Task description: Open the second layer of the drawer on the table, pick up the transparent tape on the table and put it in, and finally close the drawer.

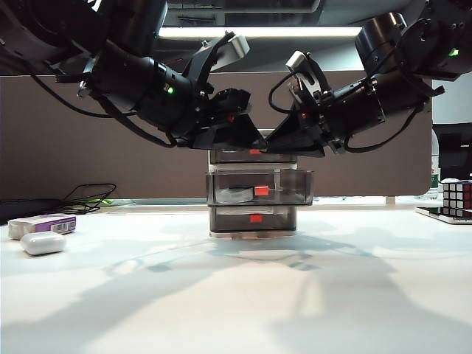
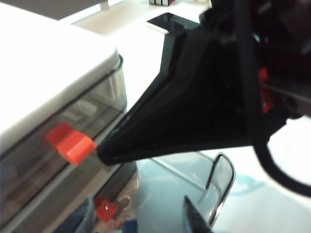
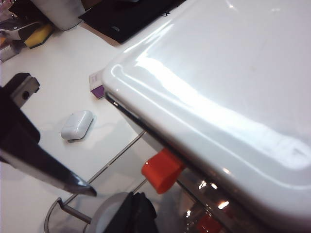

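- Smoky translucent tray, the second layer (image 1: 287, 188): pulled out toward the exterior camera from the drawer (image 1: 252, 157), red-orange tab (image 1: 261, 190) at its front; top and bottom tiers pushed in.
- Transparent tape (image 1: 234, 195): lying inside the open tray, to the left of the tab in the exterior view; in the right wrist view, seen as a pale ring on the tray floor.
- Left gripper (image 1: 243, 136): hanging over the front edge of the unit's top, above the open tray; in its wrist view two fingertips apart at a middling gap, nothing seen between them, nothing carried.
- Right gripper (image 1: 291, 140): just beside the left one over the same front edge, tips almost meeting it; only one finger in its wrist view, so opening not readable; no hold on anything visible.
- Table (image 1: 236, 295): white, bearing a white case (image 1: 43, 243) and a purple-and-white box (image 1: 44, 223) well off to the left.
- Judged stage: tape in, closing of the tray still to do.
- Hazard: two grippers crowded close, likely to knock together on any sideways move.
- Hazard: off-centre push on the tray front, likely to skew and jam it, or slide the light unit backward instead of shutting the tier.
- Hazard: a finger dipping into the tray, liable to catch the rim or drag the tape out.
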Robot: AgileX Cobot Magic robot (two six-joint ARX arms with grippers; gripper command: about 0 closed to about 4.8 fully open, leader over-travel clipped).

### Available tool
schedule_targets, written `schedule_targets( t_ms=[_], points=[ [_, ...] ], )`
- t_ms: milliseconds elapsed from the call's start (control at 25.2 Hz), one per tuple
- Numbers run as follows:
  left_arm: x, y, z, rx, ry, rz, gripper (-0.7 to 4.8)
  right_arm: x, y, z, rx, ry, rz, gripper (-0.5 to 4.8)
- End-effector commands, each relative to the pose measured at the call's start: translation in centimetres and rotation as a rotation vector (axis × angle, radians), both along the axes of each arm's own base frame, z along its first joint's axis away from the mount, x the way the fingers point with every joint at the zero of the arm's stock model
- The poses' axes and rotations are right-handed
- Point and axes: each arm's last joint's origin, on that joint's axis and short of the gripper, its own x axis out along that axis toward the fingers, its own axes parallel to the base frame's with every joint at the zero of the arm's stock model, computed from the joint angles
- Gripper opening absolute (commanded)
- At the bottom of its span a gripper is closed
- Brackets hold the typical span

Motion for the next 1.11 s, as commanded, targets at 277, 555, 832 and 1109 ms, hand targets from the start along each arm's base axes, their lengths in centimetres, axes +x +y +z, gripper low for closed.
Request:
schedule_targets(
  t_ms=[277,555,832,1109],
  points=[
    [-2.7,1.8,3.9,0.065,0.022,-0.016,1.73,-0.3,0.1,1.5,0.032,-0.048,0.043,-0.05],
    [-4.4,2.6,3.3,0.168,0.161,-0.160,-0.06,0.2,0.6,5.6,0.053,-0.142,0.040,-0.05],
    [-3.2,1.7,0.8,0.193,0.205,-0.171,-0.06,3.0,1.3,8.0,0.019,-0.194,-0.023,-0.05],
    [-2.2,1.0,-0.9,0.179,0.204,-0.165,-0.06,5.6,2.0,6.9,-0.004,-0.160,-0.039,-0.05]
  ],
)
